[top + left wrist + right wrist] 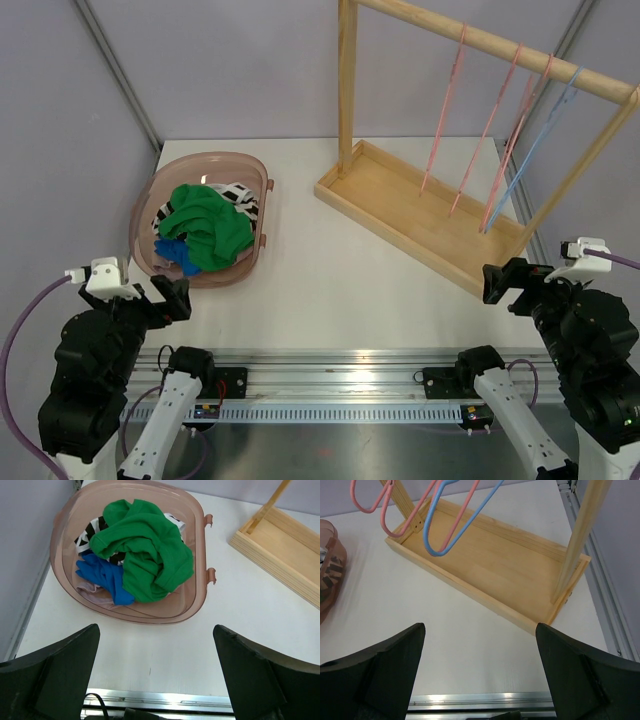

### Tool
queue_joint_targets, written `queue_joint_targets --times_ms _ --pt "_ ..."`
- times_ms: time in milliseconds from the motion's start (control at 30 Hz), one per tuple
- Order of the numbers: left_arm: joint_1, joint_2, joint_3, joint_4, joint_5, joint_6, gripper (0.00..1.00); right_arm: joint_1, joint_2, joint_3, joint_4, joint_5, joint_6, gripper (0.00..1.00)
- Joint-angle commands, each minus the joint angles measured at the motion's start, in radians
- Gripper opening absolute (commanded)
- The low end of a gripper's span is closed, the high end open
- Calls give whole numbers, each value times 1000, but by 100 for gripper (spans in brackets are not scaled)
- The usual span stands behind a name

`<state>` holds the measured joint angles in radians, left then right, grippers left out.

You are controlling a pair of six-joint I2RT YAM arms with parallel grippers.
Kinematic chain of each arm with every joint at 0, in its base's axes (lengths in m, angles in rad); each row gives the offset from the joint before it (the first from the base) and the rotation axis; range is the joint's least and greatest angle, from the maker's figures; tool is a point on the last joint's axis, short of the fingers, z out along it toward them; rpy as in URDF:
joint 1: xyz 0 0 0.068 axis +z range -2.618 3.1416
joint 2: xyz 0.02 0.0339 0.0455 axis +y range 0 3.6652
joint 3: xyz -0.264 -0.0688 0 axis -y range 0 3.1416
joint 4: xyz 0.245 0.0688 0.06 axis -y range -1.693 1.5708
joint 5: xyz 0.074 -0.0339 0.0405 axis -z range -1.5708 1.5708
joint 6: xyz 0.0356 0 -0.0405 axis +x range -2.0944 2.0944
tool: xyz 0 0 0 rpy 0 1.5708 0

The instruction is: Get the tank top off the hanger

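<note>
Several bare hangers, pink (445, 110) and one blue (530, 165), hang from the wooden rack's rail (480, 40); no garment hangs on any of them. A green garment (210, 225) lies on top of a pile in the pink basket (143, 200), over blue and black-and-white cloth. I cannot tell which piece is the tank top. My left gripper (178, 298) is open and empty, in front of the basket. My right gripper (500, 283) is open and empty, in front of the rack's near right corner. The left wrist view shows the green garment (145, 550), and the right wrist view the blue hanger (455, 525).
The rack's wooden tray base (420, 215) lies diagonally across the back right of the white table and shows in the right wrist view (495, 570). The basket's rim (200, 555) has two small lugs on its right side. A metal rail runs along the table's near edge.
</note>
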<state>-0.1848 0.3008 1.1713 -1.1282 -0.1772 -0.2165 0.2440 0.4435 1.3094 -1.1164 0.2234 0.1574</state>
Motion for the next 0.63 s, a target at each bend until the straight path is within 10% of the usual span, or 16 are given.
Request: queue_joint_targets --times_ms 0,600 --pt "-4 -12 -18 28 88 19 99 -2 -15 -41 24 -9 24 99" --pt "-4 -12 -55 53 53 12 99 -2 -2 -78 56 14 21 99"
